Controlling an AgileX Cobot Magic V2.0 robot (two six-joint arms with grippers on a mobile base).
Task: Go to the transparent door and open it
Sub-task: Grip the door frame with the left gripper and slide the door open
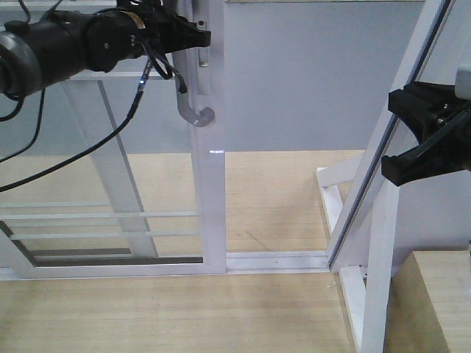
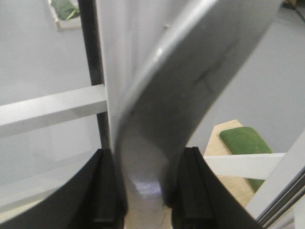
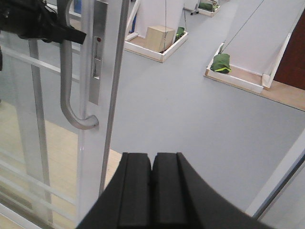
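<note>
The transparent door (image 1: 110, 147) is a glass panel in a glossy white frame with thin white bars, at the left of the front view. Its grey curved handle (image 1: 193, 110) hangs on the frame's right edge. My left gripper (image 1: 193, 37) is at the top of the handle. In the left wrist view the handle (image 2: 181, 95) runs between the black fingers (image 2: 107, 191), which press on both sides of it. My right gripper (image 3: 152, 160) is shut and empty, right of the door, level with the handle (image 3: 66, 95) and lock plate (image 3: 96, 62).
A bare white slanted post frame (image 1: 375, 191) stands at the right, just behind the right gripper (image 1: 430, 136). A wooden box (image 1: 441, 294) sits at the lower right. A white floor track (image 1: 276, 259) runs between door and post. Grey floor lies beyond.
</note>
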